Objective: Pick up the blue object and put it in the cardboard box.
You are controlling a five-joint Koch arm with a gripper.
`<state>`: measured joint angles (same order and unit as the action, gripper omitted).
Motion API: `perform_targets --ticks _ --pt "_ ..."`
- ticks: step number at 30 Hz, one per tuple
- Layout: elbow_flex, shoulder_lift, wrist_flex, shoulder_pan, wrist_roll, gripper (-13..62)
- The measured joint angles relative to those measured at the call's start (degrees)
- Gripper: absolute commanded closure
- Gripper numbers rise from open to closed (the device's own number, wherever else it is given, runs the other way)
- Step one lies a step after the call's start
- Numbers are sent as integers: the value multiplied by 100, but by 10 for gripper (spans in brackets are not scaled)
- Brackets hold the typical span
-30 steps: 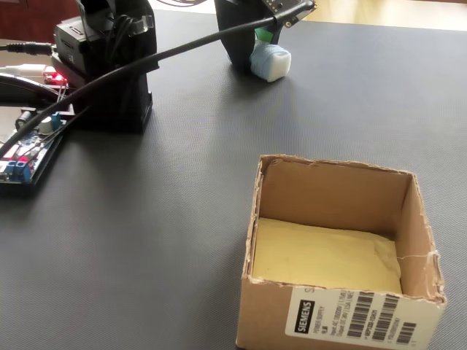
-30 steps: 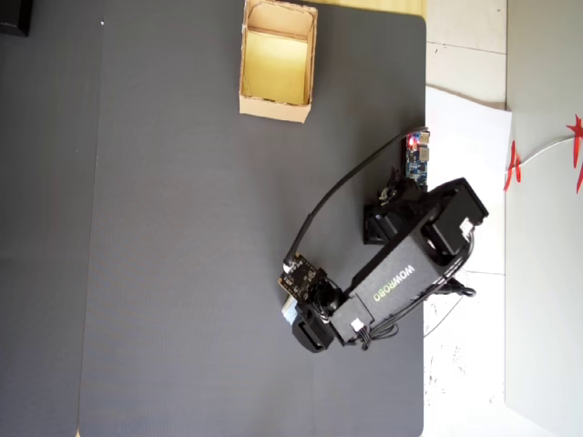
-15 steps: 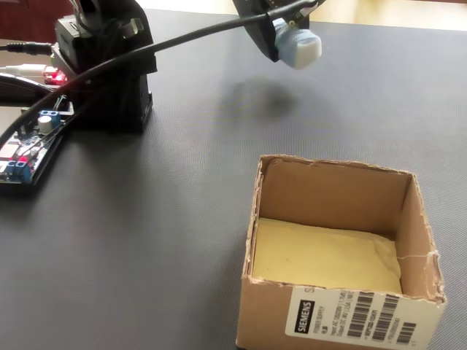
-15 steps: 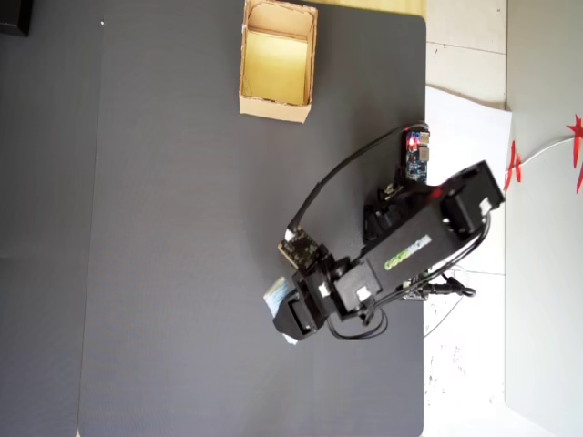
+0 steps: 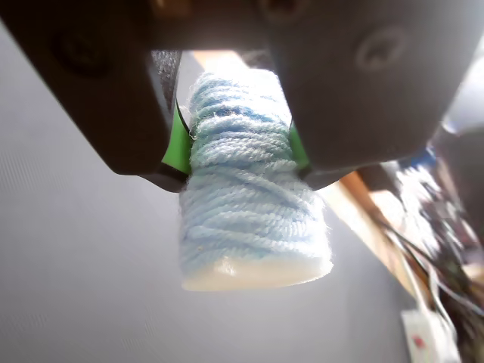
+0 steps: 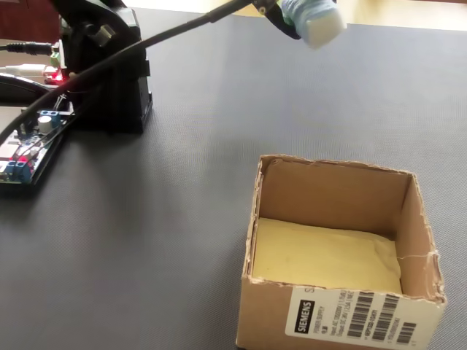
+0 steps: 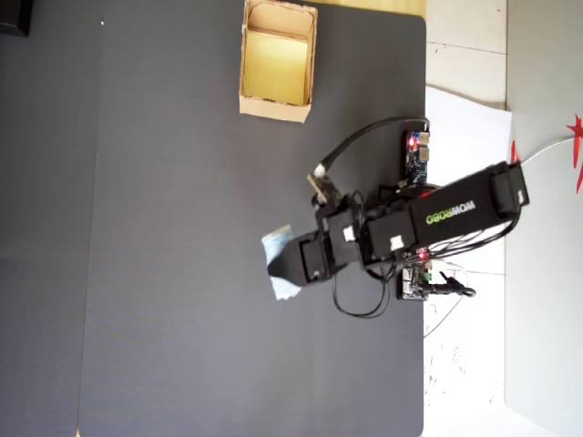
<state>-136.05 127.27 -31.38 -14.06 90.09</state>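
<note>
- Yarn, pale blue and wound in soft turns, covers the roll [image 5: 249, 204]; its lower end looks like a whitish, smooth core.
- Seen in the wrist view from left to right: the dark left jaw with a green pad [image 5: 178, 145], then the roll, then the right jaw with its own green pad.
- The gripper [image 5: 236, 147] is closed on the upper half of the roll, and the lower half hangs free under the jaws.
- I judge the roll to be light and soft. The yarn gives friction, so it is not slippery, and it is not fragile. A hard squeeze will only dent it.
- The present hold, across the round side, looks good to me. A hold nearer the middle would allow less tilting, but I cannot tell whether it tilts now.
- In the fixed view the roll [image 6: 314, 20] is up in the air at the top edge, well above the mat [image 6: 182, 189], and the box [image 6: 343, 248] stands lower right, open and empty.
- In the overhead view the roll [image 7: 280, 264] is left of the arm, and the box [image 7: 244, 96] is well apart from it, toward the top.
- The carrying to the box is not yet done.
</note>
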Motion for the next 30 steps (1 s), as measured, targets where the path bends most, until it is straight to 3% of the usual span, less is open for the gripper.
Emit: perform_targets --ticks 15,21,30 --pt "-519 334 1063 2030 -343 449" --pt "9 325 1257 3973 -747 449" --pt "1459 -1213 1292 5142 -1239 449"
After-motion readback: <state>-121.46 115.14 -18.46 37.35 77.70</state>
